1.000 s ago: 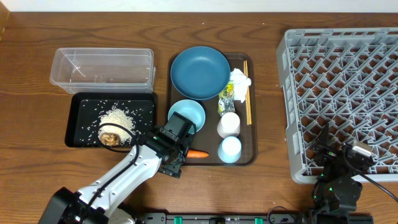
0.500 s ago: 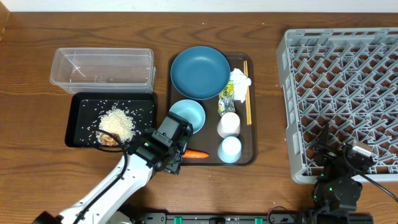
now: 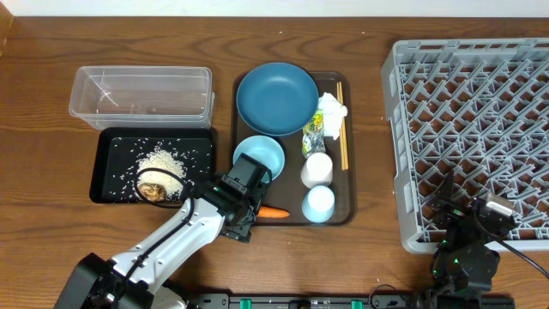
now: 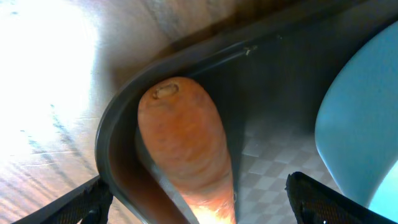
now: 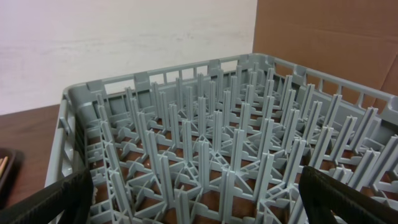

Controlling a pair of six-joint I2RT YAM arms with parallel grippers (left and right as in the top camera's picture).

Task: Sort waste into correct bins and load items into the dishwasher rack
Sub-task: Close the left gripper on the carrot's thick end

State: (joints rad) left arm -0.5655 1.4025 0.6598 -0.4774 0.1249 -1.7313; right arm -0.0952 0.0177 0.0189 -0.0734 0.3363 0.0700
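Observation:
The orange carrot [image 3: 276,212] lies at the front left corner of the brown serving tray [image 3: 351,176]. In the left wrist view the carrot [image 4: 183,146] fills the middle. My left gripper [image 3: 254,211] is open, and in the left wrist view its fingers [image 4: 199,211] sit on either side of the carrot's near end. Loose white rice [image 3: 160,161] and a small brown lump [image 3: 154,190] lie in the black tray [image 3: 107,184]. My right gripper [image 3: 459,210] is open and empty at the grey rack's [image 3: 480,103] front left corner; its wrist view [image 5: 199,202] looks into the rack [image 5: 205,143].
The clear tub [image 3: 141,96] stands behind the black tray. On the serving tray are the blue plate [image 3: 276,99], the light blue bowl [image 3: 257,156], two cups [image 3: 316,171] [image 3: 318,204], tissue [image 3: 331,109], the wrapper [image 3: 313,129] and the chopsticks [image 3: 341,129].
My left gripper drew back a little to the left, then came back right onto the carrot's end. The right arm has not moved.

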